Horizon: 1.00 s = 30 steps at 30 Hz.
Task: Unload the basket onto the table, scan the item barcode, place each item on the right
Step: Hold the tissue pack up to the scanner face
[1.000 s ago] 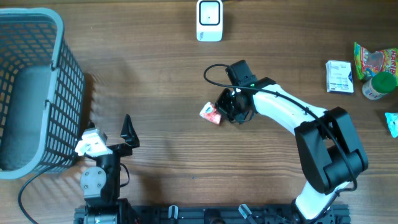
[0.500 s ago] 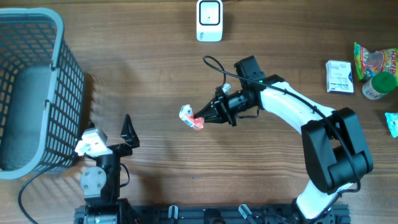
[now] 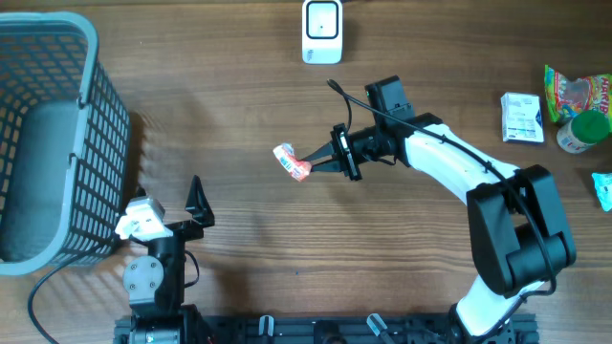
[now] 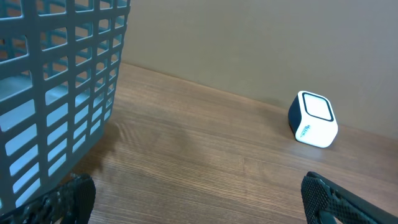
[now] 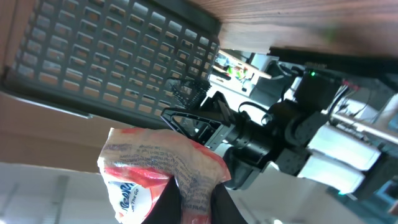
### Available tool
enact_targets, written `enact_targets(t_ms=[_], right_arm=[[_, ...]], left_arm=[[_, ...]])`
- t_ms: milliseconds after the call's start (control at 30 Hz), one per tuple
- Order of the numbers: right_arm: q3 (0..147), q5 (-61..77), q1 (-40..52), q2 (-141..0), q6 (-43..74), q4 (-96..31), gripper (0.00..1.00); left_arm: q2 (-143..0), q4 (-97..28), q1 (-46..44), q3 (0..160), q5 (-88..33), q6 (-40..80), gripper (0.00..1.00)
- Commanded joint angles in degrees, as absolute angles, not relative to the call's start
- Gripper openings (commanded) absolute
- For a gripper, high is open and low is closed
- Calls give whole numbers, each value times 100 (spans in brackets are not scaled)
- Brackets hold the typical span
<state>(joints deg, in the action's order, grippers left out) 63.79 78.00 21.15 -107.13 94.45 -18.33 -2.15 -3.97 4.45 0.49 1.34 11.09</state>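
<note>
While one packet (image 3: pixel 290 161) hangs pinched, one scanner (image 3: pixel 322 31) and one basket (image 3: pixel 57 21) stand apart.

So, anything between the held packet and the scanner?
Nothing: only bare table between the packet and the scanner, as the overhead view shows.

Small crumpled red-and-white packet (image 3: pixel 290 161), centre frame, pinched at one end by the right gripper (image 3: pixel 310 164); white scanner (image 3: pixel 322 31) stands at top centre, well apart.
</note>
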Motion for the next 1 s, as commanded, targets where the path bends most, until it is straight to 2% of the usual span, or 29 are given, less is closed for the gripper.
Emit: enact_targets(t_ms=[0,433,567,700,767,833,967], right_arm=[[6464,8034,2093,-10551,9911,-1822,4],[6464,8001,2093,-10551,9869,-1820,4],[6464,6925,2099,-10551,8952,-1815,4],[6464,7107,2104,-10551,6991,-1542,4],[6464,7601,2104,-10549,6114,-895,4],[6464,7664,2119,-10503,5811,-342,5],[6466,7524,2141,-10235,6018,786,5]], left_arm=[[-196,-414,429,34,69,1140,100],[-196,-414,429,34,69,1138,100],[-196,-414,429,34,69,1140,100],[-196,-414,429,34,69,1140,100],[-196,-414,429,34,69,1138,100],[-196,-414,429,34,69,1140,100],[-196,-414,429,34,69,1140,100]])
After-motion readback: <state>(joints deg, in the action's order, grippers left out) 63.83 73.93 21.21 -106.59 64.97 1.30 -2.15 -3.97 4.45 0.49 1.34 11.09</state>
